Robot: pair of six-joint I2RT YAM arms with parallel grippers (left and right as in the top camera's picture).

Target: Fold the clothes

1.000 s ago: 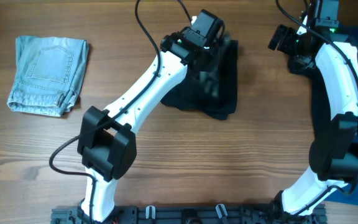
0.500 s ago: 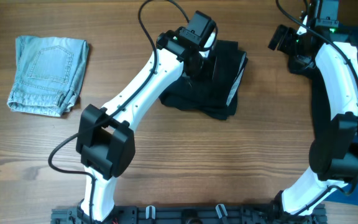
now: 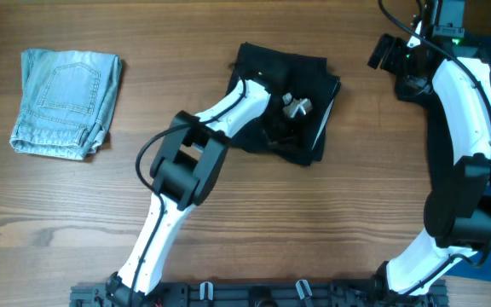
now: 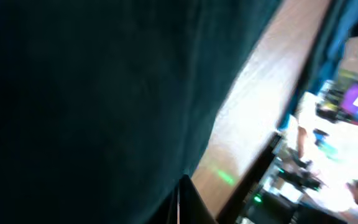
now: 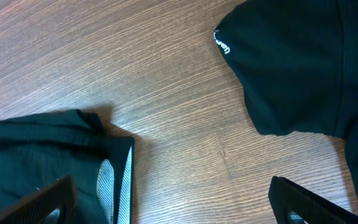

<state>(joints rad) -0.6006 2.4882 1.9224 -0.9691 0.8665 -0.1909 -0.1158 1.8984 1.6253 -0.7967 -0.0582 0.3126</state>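
Note:
A black garment (image 3: 284, 68) lies partly folded at the table's upper middle, with a striped lining showing at its right edge. My left gripper (image 3: 295, 106) is down near its front edge. In the left wrist view the dark cloth (image 4: 92, 93) fills most of the blurred frame, and the fingers (image 4: 182, 199) look pressed together against it. My right gripper (image 3: 380, 53) is open and empty above bare wood (image 5: 179, 205), to the right of that garment (image 5: 55, 149). Folded light-blue jeans (image 3: 66, 102) lie at the far left.
A second dark garment with a small white logo (image 5: 303, 62) lies at the table's far right (image 3: 488, 47), beside the right arm. The wooden table (image 3: 314, 222) stretches across the front. A black rail runs along the front edge (image 3: 254, 294).
My left arm swung fast from the garment's top edge down to near its front edge. The garment's upper left part now shows. The right arm and the jeans have not moved.

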